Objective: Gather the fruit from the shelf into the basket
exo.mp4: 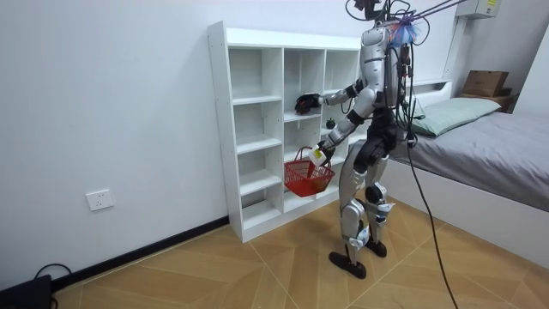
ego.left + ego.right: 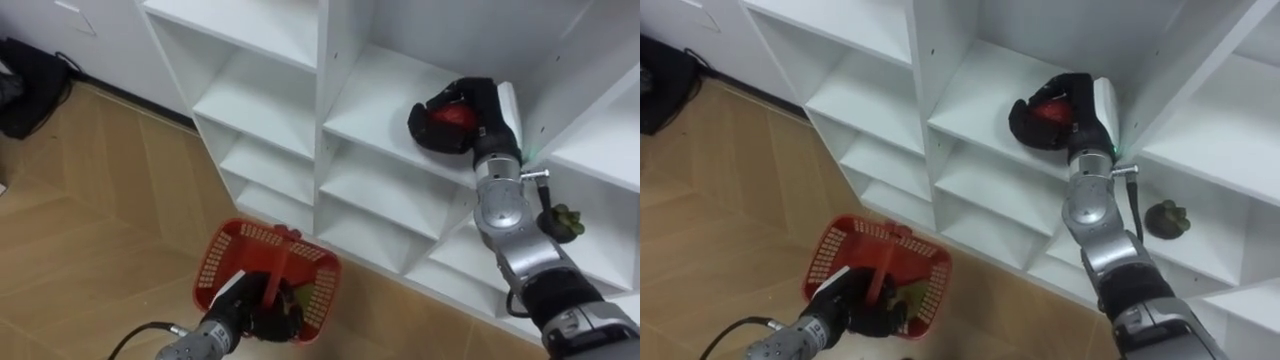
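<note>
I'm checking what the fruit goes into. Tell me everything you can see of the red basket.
The red basket looks like plastic, with latticed walls, an open top and a red handle raised over it. The left hand is curled round that handle, so it hangs above the wooden floor, before the white closet's lower shelves. Something greenish lies inside, too unclear to name.
</note>
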Robot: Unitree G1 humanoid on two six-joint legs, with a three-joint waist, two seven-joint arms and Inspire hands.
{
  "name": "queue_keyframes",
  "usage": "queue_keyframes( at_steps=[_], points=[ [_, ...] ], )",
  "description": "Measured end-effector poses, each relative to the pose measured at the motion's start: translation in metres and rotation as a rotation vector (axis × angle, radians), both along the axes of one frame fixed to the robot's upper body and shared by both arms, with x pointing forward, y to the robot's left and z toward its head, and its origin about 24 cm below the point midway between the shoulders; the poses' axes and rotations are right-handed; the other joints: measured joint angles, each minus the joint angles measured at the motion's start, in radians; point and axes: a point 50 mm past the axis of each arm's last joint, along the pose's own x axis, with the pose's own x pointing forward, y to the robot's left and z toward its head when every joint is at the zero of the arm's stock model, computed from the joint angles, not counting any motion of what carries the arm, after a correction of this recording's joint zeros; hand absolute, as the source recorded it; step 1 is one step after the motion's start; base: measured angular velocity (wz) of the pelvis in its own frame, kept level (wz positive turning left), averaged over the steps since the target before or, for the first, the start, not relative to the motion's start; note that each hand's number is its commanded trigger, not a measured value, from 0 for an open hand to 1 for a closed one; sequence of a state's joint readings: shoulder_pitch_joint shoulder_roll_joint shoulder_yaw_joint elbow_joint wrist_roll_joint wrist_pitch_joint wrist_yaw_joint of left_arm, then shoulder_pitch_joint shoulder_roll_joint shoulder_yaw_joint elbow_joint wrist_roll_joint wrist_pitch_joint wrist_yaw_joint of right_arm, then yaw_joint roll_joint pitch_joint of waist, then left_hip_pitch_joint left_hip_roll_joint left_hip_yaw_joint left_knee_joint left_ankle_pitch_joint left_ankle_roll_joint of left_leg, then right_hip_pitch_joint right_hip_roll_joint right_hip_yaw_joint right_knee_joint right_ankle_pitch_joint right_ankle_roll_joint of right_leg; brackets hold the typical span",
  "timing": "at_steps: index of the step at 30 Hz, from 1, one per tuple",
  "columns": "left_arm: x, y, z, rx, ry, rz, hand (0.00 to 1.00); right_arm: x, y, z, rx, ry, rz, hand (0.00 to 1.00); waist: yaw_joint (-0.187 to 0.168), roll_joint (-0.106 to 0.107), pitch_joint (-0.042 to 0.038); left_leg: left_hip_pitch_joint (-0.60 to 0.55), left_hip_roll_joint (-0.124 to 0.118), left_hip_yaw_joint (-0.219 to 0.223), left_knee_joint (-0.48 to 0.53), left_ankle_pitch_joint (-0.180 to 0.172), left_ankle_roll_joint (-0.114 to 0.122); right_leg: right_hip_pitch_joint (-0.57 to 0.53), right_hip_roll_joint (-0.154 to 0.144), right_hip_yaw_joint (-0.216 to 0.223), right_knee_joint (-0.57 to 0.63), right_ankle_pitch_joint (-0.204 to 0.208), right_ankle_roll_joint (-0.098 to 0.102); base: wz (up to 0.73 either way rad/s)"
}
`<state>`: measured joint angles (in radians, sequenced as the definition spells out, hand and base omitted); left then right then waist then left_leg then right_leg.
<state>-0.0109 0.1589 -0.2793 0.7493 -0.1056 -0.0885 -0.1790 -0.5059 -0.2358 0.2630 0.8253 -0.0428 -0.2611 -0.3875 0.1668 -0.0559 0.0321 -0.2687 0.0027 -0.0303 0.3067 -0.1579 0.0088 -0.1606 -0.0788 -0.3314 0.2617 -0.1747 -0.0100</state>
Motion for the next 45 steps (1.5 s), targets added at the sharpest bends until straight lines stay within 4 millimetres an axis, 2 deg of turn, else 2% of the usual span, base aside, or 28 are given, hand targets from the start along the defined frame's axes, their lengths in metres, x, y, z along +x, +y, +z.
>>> queue_keyframes(
  at_steps=[7, 14, 19, 27, 30, 32, 36, 41, 45],
  points=[
    [-0.001, 0.001, -0.002, -0.012, 0.010, 0.018, 1.00, -0.002, 0.005, 0.000, 0.007, -0.005, 0.019, 1.00, -0.009, -0.001, 0.0002, -0.001, 0.000, 0.005, 0.001, 0.001, 0.002, -0.008, -0.005, 0.005, 0.013, 0.000, 0.000, -0.01],
    [0.002, 0.001, 0.000, -0.012, 0.001, 0.018, 1.00, -0.007, 0.021, 0.001, 0.046, -0.028, 0.080, 1.00, -0.025, -0.001, -0.0001, -0.001, 0.001, 0.022, 0.001, 0.002, 0.003, -0.017, -0.005, 0.023, 0.015, 0.000, 0.000, -0.07],
    [0.015, -0.005, 0.007, -0.024, -0.052, 0.012, 1.00, -0.020, 0.036, 0.002, 0.058, -0.047, 0.176, 1.00, -0.029, -0.001, -0.0003, -0.005, 0.001, 0.038, -0.004, 0.005, 0.007, -0.035, -0.008, 0.031, 0.031, -0.001, 0.002, -0.07],
    [0.019, -0.013, 0.010, -0.047, -0.083, 0.007, 1.00, -0.035, 0.051, 0.013, 0.077, -0.106, 0.276, 1.00, -0.035, 0.001, -0.0015, -0.003, 0.002, 0.050, -0.001, 0.006, 0.009, -0.036, -0.005, 0.043, 0.033, -0.001, 0.002, -0.02],
    [0.019, -0.015, 0.011, -0.051, -0.087, 0.006, 1.00, -0.038, 0.059, 0.010, 0.071, -0.086, 0.336, 1.00, -0.049, 0.006, -0.0047, 0.001, 0.002, 0.053, -0.001, 0.006, 0.009, -0.035, -0.002, 0.056, 0.034, 0.000, 0.003, -0.03],
    [0.019, -0.015, 0.011, -0.053, -0.087, 0.007, 1.00, -0.043, 0.061, 0.005, 0.076, -0.062, 0.365, 1.00, -0.053, 0.015, -0.0125, 0.003, 0.002, 0.056, -0.001, 0.006, 0.009, -0.034, 0.000, 0.063, 0.033, 0.002, 0.004, -0.02],
    [0.021, -0.019, 0.013, -0.079, -0.098, 0.024, 1.00, -0.052, 0.062, -0.001, 0.090, -0.034, 0.394, 1.00, -0.056, 0.025, -0.0191, 0.015, 0.005, 0.067, -0.005, 0.006, 0.009, -0.031, 0.003, 0.081, 0.033, 0.004, 0.003, -0.09],
    [0.023, -0.021, 0.015, -0.121, -0.116, 0.053, 1.00, -0.066, 0.061, -0.014, 0.106, 0.027, 0.420, 1.00, -0.085, 0.031, -0.0190, 0.021, 0.009, 0.073, -0.007, 0.006, 0.009, -0.027, 0.007, 0.088, 0.031, 0.006, 0.001, -0.03],
    [0.023, -0.021, 0.016, -0.133, -0.117, 0.057, 1.00, -0.076, 0.059, -0.025, 0.110, 0.078, 0.434, 1.00, -0.089, 0.035, -0.0181, 0.035, 0.013, 0.092, -0.017, 0.006, 0.009, -0.030, 0.009, 0.112, 0.033, 0.006, 0.001, -0.18]
  ],
)
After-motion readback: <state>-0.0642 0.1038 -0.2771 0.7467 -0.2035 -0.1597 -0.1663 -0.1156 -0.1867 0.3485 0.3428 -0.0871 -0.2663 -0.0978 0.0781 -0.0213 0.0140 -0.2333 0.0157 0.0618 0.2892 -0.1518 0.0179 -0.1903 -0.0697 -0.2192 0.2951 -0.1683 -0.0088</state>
